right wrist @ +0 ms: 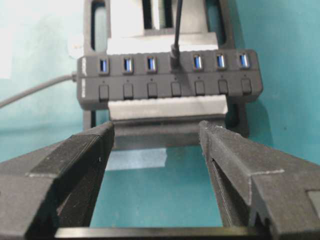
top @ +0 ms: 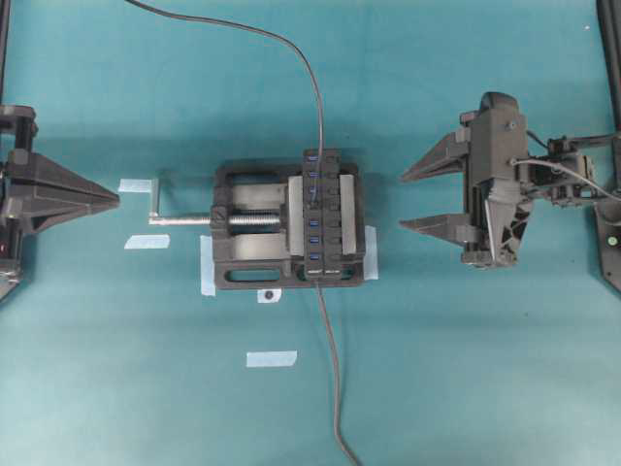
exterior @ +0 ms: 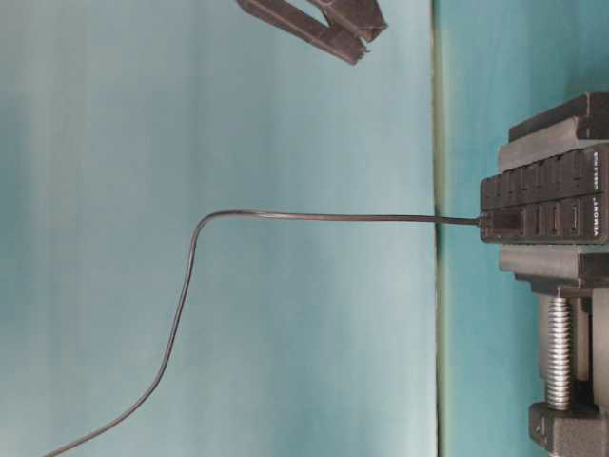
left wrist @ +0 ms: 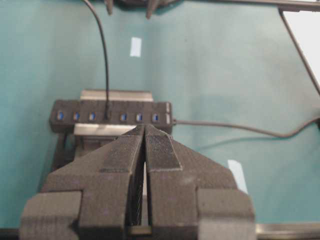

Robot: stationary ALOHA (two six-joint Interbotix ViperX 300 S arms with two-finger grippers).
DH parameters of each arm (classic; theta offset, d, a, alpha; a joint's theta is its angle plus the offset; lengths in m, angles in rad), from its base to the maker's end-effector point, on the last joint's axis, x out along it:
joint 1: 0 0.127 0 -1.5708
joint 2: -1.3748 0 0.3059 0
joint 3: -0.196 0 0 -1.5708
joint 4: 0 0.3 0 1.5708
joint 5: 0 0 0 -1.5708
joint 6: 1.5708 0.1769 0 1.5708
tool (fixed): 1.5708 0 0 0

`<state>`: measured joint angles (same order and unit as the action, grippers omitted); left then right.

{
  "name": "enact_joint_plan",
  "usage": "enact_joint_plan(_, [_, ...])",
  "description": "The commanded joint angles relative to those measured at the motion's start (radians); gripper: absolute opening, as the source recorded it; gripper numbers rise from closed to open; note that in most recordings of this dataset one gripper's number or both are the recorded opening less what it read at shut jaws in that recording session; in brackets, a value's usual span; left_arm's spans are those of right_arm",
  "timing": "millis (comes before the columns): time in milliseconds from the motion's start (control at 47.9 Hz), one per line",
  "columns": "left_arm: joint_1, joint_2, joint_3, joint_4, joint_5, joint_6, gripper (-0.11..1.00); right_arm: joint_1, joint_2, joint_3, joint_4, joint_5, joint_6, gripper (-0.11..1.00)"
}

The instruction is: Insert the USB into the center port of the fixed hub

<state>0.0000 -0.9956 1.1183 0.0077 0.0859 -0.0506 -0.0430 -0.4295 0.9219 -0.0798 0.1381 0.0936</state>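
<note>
Jaws first: the right gripper (right wrist: 155,145) stands wide apart and holds nothing, its two fingers framing bare bench (top: 466,388) just short of the hub; the left gripper (left wrist: 145,131) has its jaws pressed together, empty too, its tip pointing at the vise from the opposite side, well apart from it in the overhead view.

Beyond the right jaws lies the fixed hub (right wrist: 170,82), clamped across the vise (top: 252,225) near the middle of the bench; its row of blue slots shows three to each side of the USB (right wrist: 175,52), which sits in the center port (left wrist: 107,116), the fourth of seven; the plug looks fully seated and upright, though how deep it goes I cannot tell. By my judgement the insertion itself is done, and what is left is only for the right arm to draw clear.

Farther on, the USB's thin cable (top: 291,49) runs from the plug toward the far edge of the bench in a loose curve; the hub's own cord (top: 335,388) leaves the strip's end toward the near edge; the vise's silver screw (top: 184,220) and handle stick out toward the left side; scraps of pale tape (top: 272,358) lie scattered around. Nothing stands between either gripper and the hub; the slack cable alone could be snagged.
</note>
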Motion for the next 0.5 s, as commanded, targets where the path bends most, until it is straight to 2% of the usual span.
enact_joint_plan(0, [0.0,0.005,-0.014,0.002,-0.005,0.0,0.0,0.003,-0.012,-0.006,0.0,-0.012,0.009,0.79])
enact_joint_plan(480, [0.0,0.008,-0.014,0.0,-0.005,0.0,0.0,0.003,-0.012,0.002,0.002,-0.034,0.009,0.79])
